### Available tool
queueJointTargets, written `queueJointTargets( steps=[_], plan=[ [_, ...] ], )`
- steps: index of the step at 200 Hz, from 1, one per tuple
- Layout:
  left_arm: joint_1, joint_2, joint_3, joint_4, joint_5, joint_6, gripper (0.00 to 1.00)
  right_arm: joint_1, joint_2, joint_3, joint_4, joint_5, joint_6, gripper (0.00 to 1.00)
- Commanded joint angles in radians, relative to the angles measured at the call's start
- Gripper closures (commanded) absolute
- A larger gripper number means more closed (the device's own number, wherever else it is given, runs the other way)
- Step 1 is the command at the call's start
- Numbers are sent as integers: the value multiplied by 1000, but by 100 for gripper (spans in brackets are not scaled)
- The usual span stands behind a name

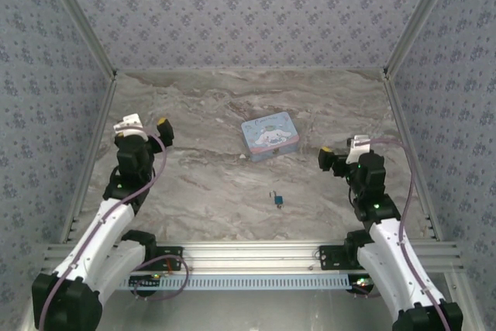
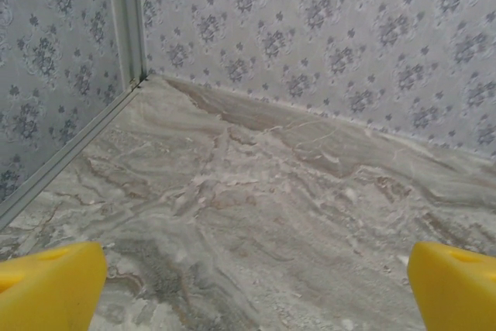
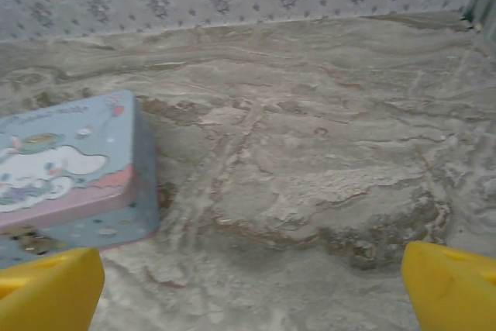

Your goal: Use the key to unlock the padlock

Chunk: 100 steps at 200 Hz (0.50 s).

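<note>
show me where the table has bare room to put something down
Bare marble table stretches wide between the left gripper and the pale blue rectangular cartoon tin, and along the back wall behind the tin. Tighter at centre front, where the tiny blue-teal padlock lies.

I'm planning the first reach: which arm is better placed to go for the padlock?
Right, probably. The right pincer, open, hangs nearer the padlock, which lies on the near side of the tin; the left pincer, also open, sits farther off to the left.
</note>
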Motion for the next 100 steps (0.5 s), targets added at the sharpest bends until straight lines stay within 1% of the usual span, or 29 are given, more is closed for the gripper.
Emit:
queueJointTargets(
  steps=[1, 10, 31, 54, 83, 100],
  plan=[
    [9, 29, 3, 29, -26, 39, 1, -36, 36, -27, 141, 80, -64, 0],
    [9, 43, 2, 31, -26, 43, 1, -51, 59, -38, 154, 80, -64, 0],
    [9, 80, -5, 36, -34, 52, 1, -92, 107, -91, 254, 70, -60, 0],
    [9, 120, -10, 23, -64, 63, 0, -131, 161, -117, 335, 60, -60, 0],
    [9, 163, -25, 30, -80, 74, 0, -169, 265, -131, 447, -11, -58, 0],
    [9, 201, -19, 15, -89, 77, 1, -181, 336, -142, 528, -21, -28, 0]
  ],
)
